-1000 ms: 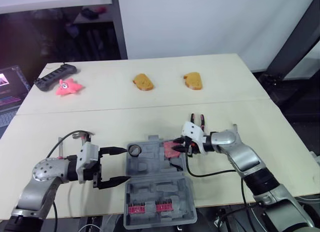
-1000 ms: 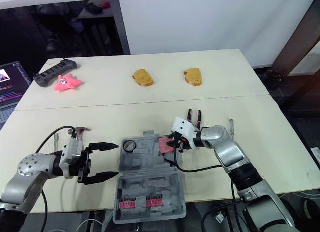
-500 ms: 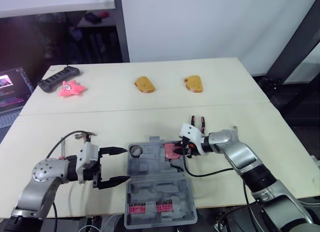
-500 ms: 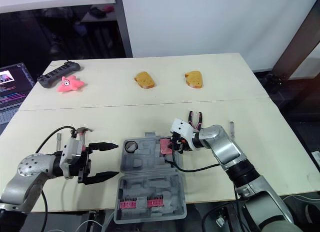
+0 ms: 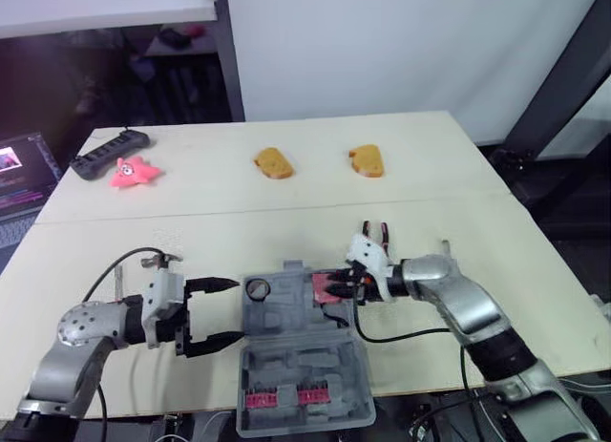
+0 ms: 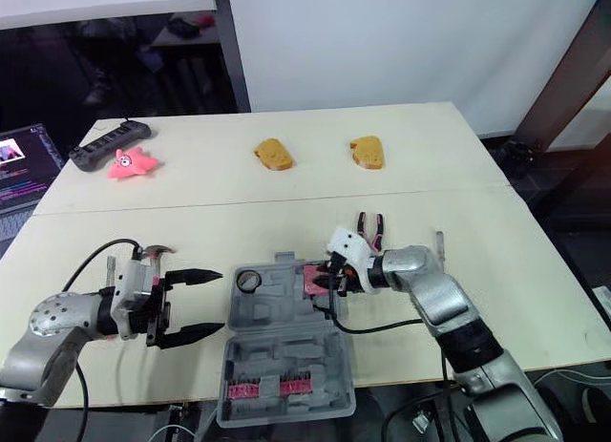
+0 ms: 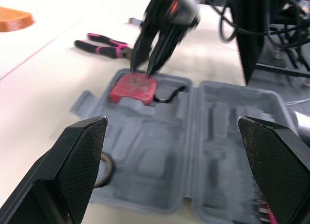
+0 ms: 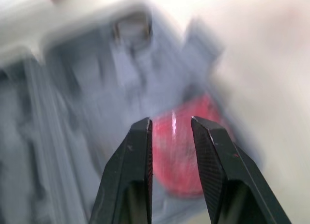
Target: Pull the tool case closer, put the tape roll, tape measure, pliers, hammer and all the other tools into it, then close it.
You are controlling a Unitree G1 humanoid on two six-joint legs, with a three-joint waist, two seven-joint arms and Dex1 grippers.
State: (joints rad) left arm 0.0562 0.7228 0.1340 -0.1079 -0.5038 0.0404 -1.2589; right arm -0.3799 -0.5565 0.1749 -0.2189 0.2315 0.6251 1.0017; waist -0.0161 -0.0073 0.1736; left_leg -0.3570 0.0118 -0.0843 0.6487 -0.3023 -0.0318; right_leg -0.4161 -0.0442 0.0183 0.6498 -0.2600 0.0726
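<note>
Left gripper [image 5: 237, 311]: I see its 2 fingers spread wide with nothing between them. It hovers low over the table, just beside the left edge of the tool case.

Right gripper [image 8: 172, 121]: I see its 2 fingers only a narrow gap apart, pointing down into the case. Nothing is pinched between them, and the tips are at the top of the tape measure.

Tool case [image 5: 286, 318]: it lies open flat, straight ahead of the left gripper's fingers and under the right gripper's tips. The half farther from both grippers' tips holds 2 short rows of pink bits [image 5: 286, 396].

Tape measure [image 7: 133, 87]: red, in the tray corner directly beneath the right gripper, with a black loop trailing beside it.

Tape roll [image 5: 256, 288]: a dark ring in the tray corner nearest the left gripper's upper finger.

Pliers [image 5: 380, 234]: pink-handled, lying on the table just behind the right gripper, outside the case.

Far side of the table: 2 brown bread pieces [image 5: 273, 160], a pink star toy [image 5: 132, 173] and a black power strip [image 5: 107, 154], all well apart from both grippers.
</note>
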